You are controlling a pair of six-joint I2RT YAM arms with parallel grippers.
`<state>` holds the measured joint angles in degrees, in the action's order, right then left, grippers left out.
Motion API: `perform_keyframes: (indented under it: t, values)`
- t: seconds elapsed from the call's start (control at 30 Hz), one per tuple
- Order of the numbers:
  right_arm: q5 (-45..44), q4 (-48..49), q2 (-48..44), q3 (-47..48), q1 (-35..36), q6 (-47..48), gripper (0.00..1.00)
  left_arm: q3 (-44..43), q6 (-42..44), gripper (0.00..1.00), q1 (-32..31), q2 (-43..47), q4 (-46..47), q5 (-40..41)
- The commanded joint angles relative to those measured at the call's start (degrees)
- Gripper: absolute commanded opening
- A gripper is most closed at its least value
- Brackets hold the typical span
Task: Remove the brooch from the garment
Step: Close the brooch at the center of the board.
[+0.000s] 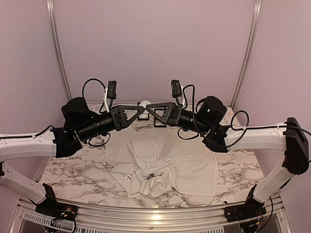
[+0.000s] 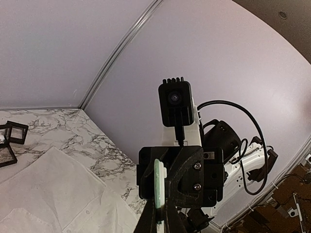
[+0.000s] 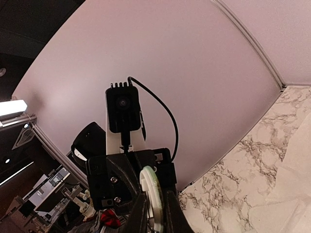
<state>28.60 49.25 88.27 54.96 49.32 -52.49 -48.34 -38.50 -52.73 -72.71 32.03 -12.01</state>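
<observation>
So, both arms are held up high, with the left pincer (image 1: 140, 111) and right pincer (image 1: 149, 109) set tip to tip in the middle. A thin pale disc (image 2: 159, 189), white with a greenish edge, is pinched between them and seen edge-on from the left wrist and at an angle from the right. The left pincer is closed right down on it, with only the disc's thickness between the fingers. The right pincer is clamped on the same disc from the opposite side, jaws nearly together too. Whether that disc is the brooch can't be told tbh, since its face is shown only small.

The shirt (image 1: 165, 162) is found well below the pincers, touched by neither one. It's laid on the marble table (image 1: 73, 174), spread fairly flat under the right pincer and bunched into folds nearer the arm bases. A small dark spot (image 1: 152, 175) can be made out in those folds, too small to be identified.

A couple of little black-framed boxes (image 2: 14, 132) are parked on the table below and just beyond the pincer tips, past the shirt's far edge. From the left wrist, the right wrist's camera (image 2: 175, 102) is seen straight above the disc.
</observation>
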Motion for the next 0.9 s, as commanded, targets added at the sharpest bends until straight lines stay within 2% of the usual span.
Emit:
perform_keyframes:
  t: [0.0, 0.87]
  values:
    - [-3.1, 0.4, -0.5, 0.7, -0.3, 0.8, 0.12, 1.1, -0.4, 0.00, -0.7, 2.0, 1.5, -0.2]
    - [-3.1, -3.2, -2.1, 1.7, 0.4, 4.5, 0.24, 0.6, 0.5, 0.00, -0.7, 1.4, -0.8, 0.9]
